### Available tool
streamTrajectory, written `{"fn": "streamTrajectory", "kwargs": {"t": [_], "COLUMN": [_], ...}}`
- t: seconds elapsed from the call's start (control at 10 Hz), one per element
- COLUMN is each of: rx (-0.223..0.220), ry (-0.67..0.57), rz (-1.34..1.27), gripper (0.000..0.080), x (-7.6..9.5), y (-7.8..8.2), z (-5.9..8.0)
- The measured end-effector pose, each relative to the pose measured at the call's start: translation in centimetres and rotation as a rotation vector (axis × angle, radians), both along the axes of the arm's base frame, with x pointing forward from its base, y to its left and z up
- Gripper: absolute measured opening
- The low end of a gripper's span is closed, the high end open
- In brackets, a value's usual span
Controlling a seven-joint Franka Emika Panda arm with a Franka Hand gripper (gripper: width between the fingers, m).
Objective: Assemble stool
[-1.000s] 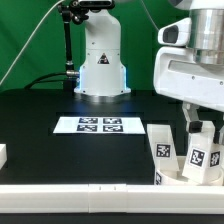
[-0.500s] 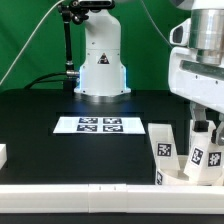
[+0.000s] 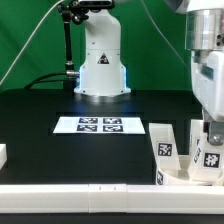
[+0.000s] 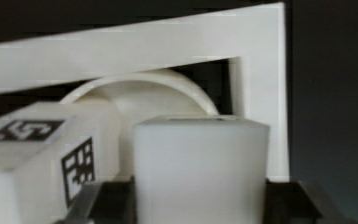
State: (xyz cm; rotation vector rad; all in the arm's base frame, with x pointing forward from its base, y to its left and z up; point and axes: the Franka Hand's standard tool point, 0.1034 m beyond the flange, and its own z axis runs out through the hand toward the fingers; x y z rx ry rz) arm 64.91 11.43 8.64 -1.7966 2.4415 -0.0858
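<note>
Exterior view: a black table (image 3: pixel 60 150) carries the marker board (image 3: pixel 99 125); a green backdrop (image 3: pixel 25 40) and my white base (image 3: pixel 101 62) stand behind. A white rail (image 3: pixel 70 188) edges the front. My pincer (image 3: pixel 211 143) grips a tagged leg (image 3: pixel 211 155) at the exterior view's right, another leg (image 3: pixel 162 148) just beside.

Wrist view: the gripped leg (image 4: pixel 197 165) fills the front, the round seat (image 4: pixel 149 95) behind it.

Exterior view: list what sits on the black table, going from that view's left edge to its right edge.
Small white block at the edge → marker board → tagged stool leg standing free → stool leg in the gripper, at the far right.
</note>
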Motion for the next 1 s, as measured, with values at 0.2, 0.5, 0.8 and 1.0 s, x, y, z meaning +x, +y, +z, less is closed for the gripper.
{"fn": "streamTrajectory", "kwargs": {"t": [0.2,0.5,0.8,1.0], "rx": [0.015,0.044,0.088,0.135], "ry": [-0.021,-0.024,-0.04,-0.086], "rz": [-0.026,-0.077,-0.166,-0.266], "gripper": [0.0334,0.0334,0.0334,0.0334], "x": [0.1,0.12,0.11,0.2], "y": [0.1,0.36,0.59,0.68], "z": [0.05,0.05,0.06,0.08]}}
